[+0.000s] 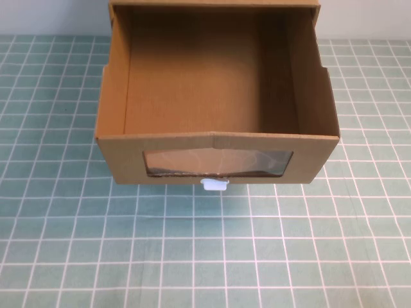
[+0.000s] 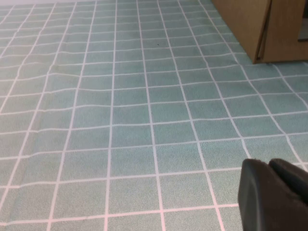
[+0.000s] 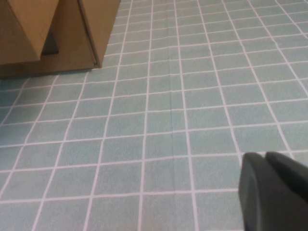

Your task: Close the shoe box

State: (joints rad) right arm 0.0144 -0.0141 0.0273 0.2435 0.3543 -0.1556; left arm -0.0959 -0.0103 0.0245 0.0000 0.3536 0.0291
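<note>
The shoe box [image 1: 217, 96] is brown corrugated cardboard. Its drawer is pulled far out toward me and is empty inside. The front panel has a clear window [image 1: 218, 163] and a small white pull tab [image 1: 214, 186] below it. Neither arm shows in the high view. In the left wrist view my left gripper [image 2: 274, 166] is low over the mat, fingers together, holding nothing, with a corner of the box [image 2: 262, 29] far off. In the right wrist view my right gripper [image 3: 267, 161] is also shut and empty, with the box's corner [image 3: 62, 33] far off.
The table is covered by a green mat [image 1: 205, 256] with a white grid. Nothing else stands on it. The box's outer sleeve [image 1: 215, 5] shows at the far edge.
</note>
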